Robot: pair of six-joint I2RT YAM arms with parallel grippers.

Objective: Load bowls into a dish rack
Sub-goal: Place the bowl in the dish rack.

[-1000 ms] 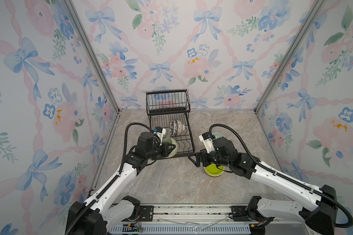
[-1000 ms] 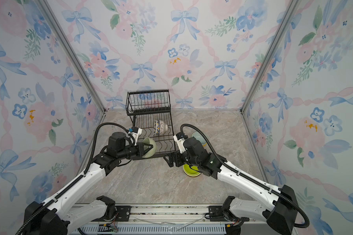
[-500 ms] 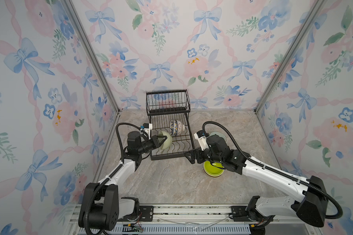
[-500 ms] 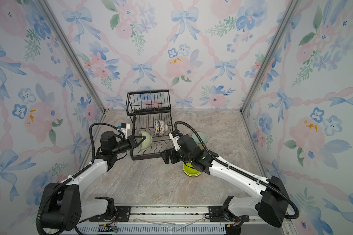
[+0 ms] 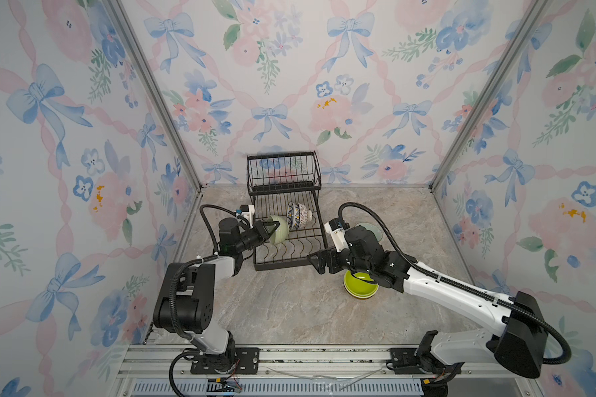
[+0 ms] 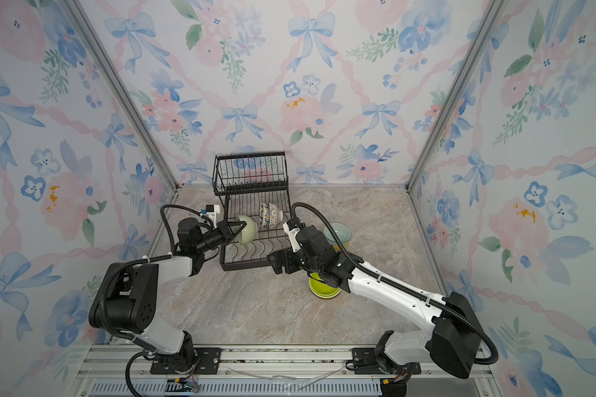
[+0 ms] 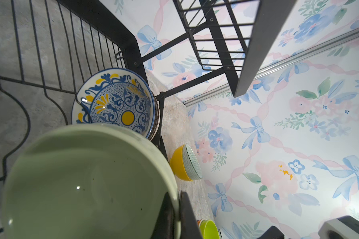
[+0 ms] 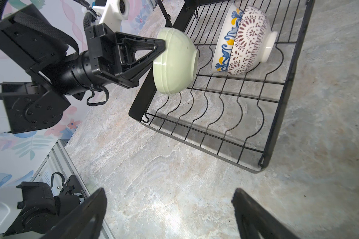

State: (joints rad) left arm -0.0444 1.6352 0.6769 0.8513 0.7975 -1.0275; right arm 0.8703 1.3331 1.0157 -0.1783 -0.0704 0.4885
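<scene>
Pinching pale green bowl point(image 8: 174, 68) at the rim, left gripper point(image 8: 162, 44) clamped; right gripper point(image 8: 170, 200) spread wide, empty. Probably glazed ceramic: stiff, slick, chippable; rim grip fine.

My two arms: white shells, black joints

On my left arm point(image 5: 217, 266) and right arm point(image 5: 441, 288) I see glossy white links between boxy matte-black housings point(image 5: 520, 335). Small screws dot the round black joint point(image 8: 34, 111) near the left wrist. A ribbed black cable point(image 5: 375, 214) runs outside each arm, cinched with a white tie point(image 5: 199, 257). A white camera mount point(image 5: 336, 232) sits at each wrist. The left gripper point(image 8: 161, 45) has black, open-frame triangular fingers, and the right gripper point(image 8: 169, 190) has matching black blades. Each base bolts through a black plate point(image 5: 248, 359).
</scene>
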